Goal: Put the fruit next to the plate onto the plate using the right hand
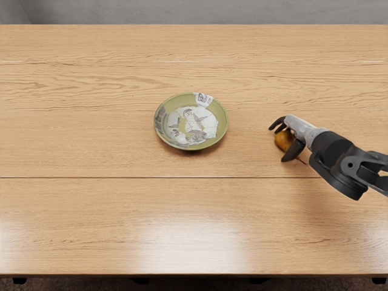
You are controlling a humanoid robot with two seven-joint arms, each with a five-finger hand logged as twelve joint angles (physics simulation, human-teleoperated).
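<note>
Off to the right of the wooden table (91, 200), the right hand (290, 134) was wrapped around a small orange-yellow fruit (282, 140), its arm reaching in from the picture's right edge. The dark fingers (277, 125) curled over the fruit's far side while the thumb hooked in from the near side, so the fruit sat pinched between them with only a part of its rounded skin showing in the gap. The hand was thus closed about the fruit rather than spread flat, though not clenched into a tight fist. What kind of fruit it was could not be made out, since most of it lay hidden under the hand, and whether it rested on the tabletop or had just cleared it could not be told from this angle. The pale grey wrist led back into a bulky black forearm (339, 160) that slanted down toward the lower right. The plate (221, 115) stood near the middle of the table, well apart from the fruit and to its left, a shallow round dish with an olive-green rim, a white centre painted with a figure, and a small white patch on its far right rim. Long seams between the boards ran across the tabletop, and a soft glare lay on its near part.
</note>
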